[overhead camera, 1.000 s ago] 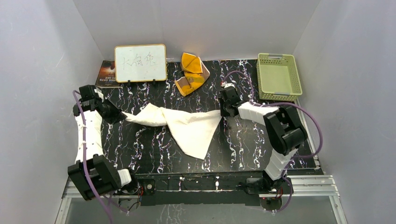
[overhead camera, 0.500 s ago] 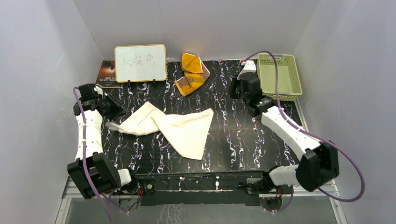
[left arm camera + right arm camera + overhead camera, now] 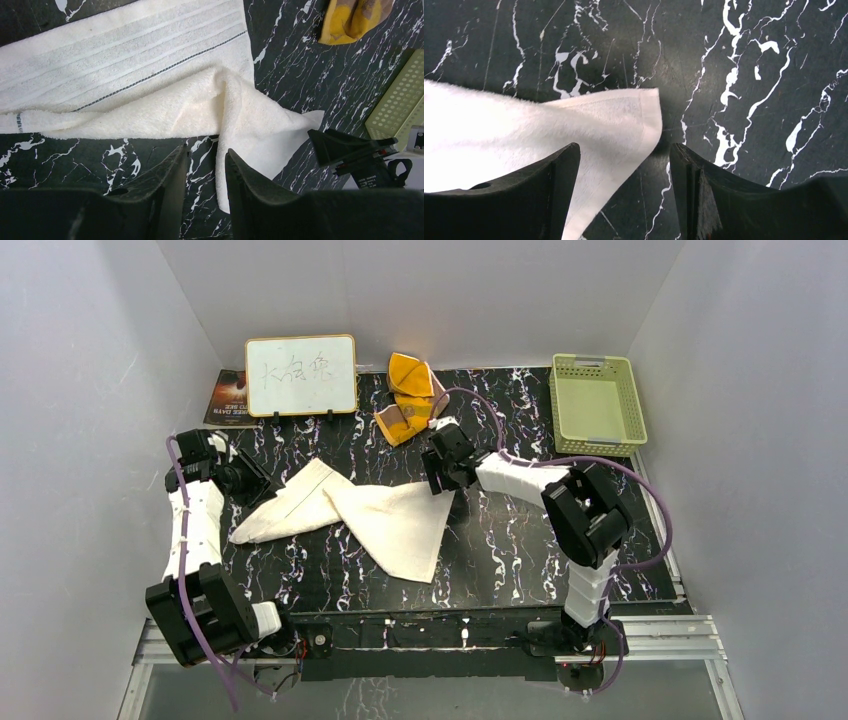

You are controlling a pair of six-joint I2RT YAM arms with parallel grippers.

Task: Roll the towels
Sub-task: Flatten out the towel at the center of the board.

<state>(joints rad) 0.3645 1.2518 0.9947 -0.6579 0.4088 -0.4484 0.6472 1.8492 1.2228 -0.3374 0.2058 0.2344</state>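
Two towels lie on the desk [image 3: 520,540], neither yet rolled. The cream-white towel [image 3: 385,520] is spread near the centre. It is twisted at its middle, with a striped band shown at its 9 o'clock end and a point toward 6 o'clock. The orange-yellow towel [image 3: 408,400] is crumpled at 12 o'clock. Flattening is judged to be the step in hand. The right tool [image 3: 624,150] is held wide astride the 2 o'clock corner, with nothing gripped. The left tool [image 3: 205,150] is parted narrowly and empty, beside the 10 o'clock edge. Next, that corner must be pinched and the twist drawn out.
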